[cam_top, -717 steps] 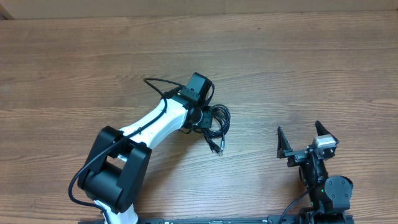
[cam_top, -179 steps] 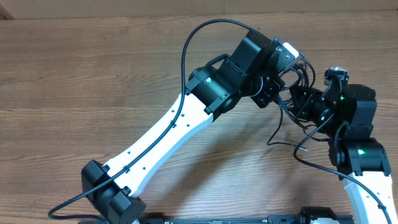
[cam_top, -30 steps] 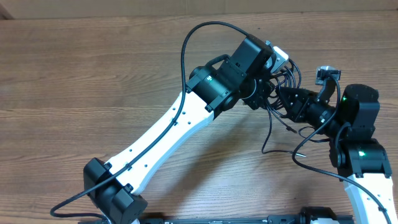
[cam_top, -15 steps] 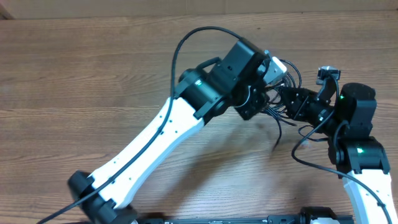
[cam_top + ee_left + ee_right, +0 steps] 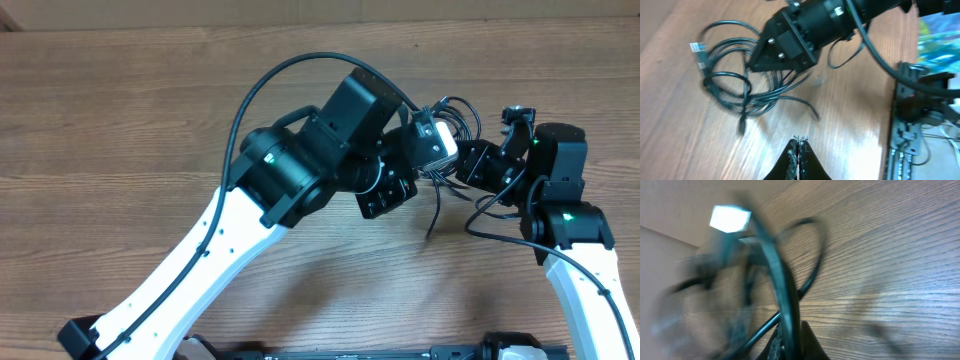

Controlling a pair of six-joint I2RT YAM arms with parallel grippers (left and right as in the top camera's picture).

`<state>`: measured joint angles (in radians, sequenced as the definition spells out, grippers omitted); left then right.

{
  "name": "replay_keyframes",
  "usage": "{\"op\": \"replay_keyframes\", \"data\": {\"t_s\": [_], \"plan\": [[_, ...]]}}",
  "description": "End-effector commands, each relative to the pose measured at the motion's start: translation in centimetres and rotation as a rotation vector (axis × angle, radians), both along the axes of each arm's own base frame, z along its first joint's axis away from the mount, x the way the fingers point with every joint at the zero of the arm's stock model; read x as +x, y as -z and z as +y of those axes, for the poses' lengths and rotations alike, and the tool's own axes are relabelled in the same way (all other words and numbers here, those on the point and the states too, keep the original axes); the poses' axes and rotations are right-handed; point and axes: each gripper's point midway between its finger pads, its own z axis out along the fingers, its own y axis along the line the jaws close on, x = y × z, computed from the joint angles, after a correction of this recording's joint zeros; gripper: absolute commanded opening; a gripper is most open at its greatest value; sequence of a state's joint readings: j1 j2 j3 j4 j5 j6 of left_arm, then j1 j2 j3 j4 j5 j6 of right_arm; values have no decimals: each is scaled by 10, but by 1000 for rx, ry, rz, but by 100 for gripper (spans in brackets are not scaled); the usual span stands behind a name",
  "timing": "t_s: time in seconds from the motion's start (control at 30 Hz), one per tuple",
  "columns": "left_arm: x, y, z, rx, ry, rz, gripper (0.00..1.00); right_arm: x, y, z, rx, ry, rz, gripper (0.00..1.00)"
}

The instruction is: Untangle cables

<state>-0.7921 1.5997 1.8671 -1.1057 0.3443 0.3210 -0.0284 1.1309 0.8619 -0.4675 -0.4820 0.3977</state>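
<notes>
Black and thin, the cables [image 5: 727, 92] are hanging as one tangled bundle of loops from the right gripper [image 5: 753, 63]. Its two fingers are pinching several strands at once. In the right wrist view one blurred strand is running straight down between those fingers. A pale plug [image 5: 696, 47] is sticking out at the 10 o'clock edge of the bundle in the left wrist view. I cannot tell whether the lowest loops are touching the wooden table [image 5: 120, 110] or floating just above it.

Seen from overhead, the left arm [image 5: 230, 250] is rising from 7 o'clock. Its white link is slanting toward 1 o'clock, and it is bending at a bulky black joint near the middle of the table. Its wrist is ending just beside the bundle. The left gripper [image 5: 799, 146] is pointing down at bare wood with its fingertips pressed together on nothing, at 6 o'clock of the bundle and apart from it.

The right arm [image 5: 570, 225] is coming up from 5 o'clock. Its forearm is folding over toward 9 o'clock, so that both wrists are meeting close together at about 2 o'clock of the table's centre. One loose strand is trailing down toward 6 o'clock between them.
</notes>
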Motion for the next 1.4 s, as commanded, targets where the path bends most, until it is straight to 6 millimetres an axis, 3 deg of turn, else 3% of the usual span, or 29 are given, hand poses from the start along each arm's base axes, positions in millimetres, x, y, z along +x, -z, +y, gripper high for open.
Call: {"op": "replay_keyframes", "data": {"t_s": [0.0, 0.1, 0.3, 0.33, 0.4, 0.53, 0.73, 0.9, 1.37], "plan": [[12, -6, 15, 41, -94, -56, 4, 0, -5, 0, 1, -3, -19, 4], [14, -4, 18, 53, -113, -55, 4, 0, -5, 1, 4, -6, -19, 4], [37, -1, 37, 98, -296, -70, 4, -3, -16, 13, 52, -75, -52, 4], [40, 0, 39, 93, -316, -58, 8, -4, -19, 15, 60, -86, -64, 4], [46, 1, 43, 76, -375, -19, 38, -5, -27, 18, 71, -106, -93, 4], [59, 7, 46, 28, -484, 79, 46, -9, -43, 21, 78, -123, -149, 4], [58, 12, 13, -58, -373, 165, 60, -16, -53, 22, 79, -128, -178, 4], [65, 45, 0, -3, -364, 220, 56, -20, -61, 24, 85, -139, -202, 4], [77, 55, -16, -32, -344, 231, 57, -25, -68, 31, 111, -181, -218, 4]]}}
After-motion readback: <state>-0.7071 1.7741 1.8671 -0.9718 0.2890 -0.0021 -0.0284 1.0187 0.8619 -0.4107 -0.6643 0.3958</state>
